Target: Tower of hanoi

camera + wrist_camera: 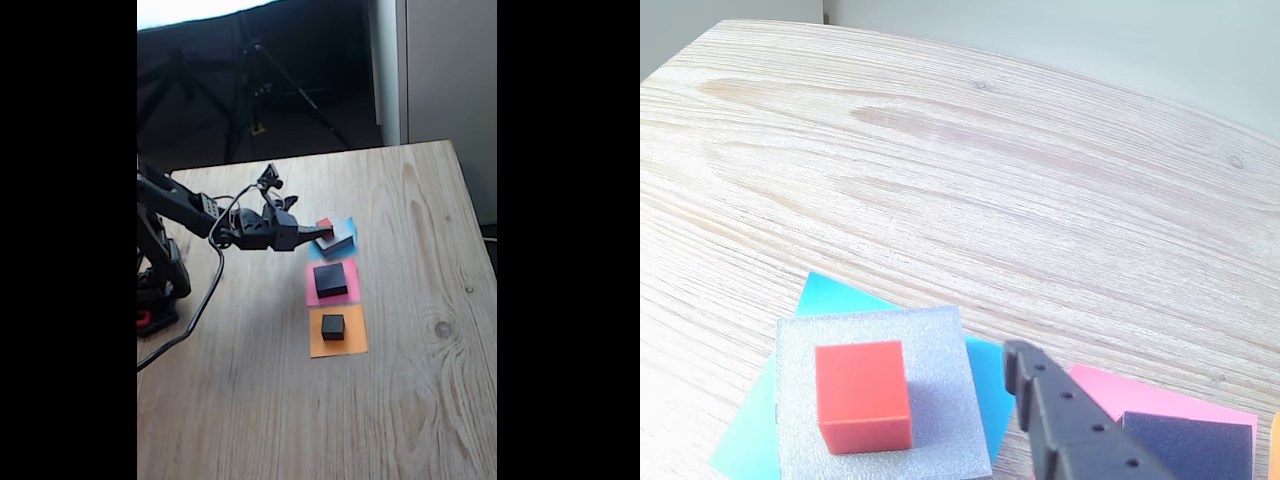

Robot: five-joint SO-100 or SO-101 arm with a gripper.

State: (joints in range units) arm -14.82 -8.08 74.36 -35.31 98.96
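step: looks like it's lining up on the red cube [863,395], which sits on the grey block [940,345] on the blue paper [830,293]
next move: probably needs to drop a little and get a finger on each side of the red one, without nudging the grey
claw [322,233]: right beside the red cube in the fixed view; open or pinched, can't tell
where stuff is: in the wrist view one finger [1060,415] sits at the cube's 3 o'clock, apart from it
other blocks: medium black block [330,280] on pink paper [315,295], small black cube [333,326] on orange paper [340,345], lined up toward 6 o'clock on the worktop [420,300]
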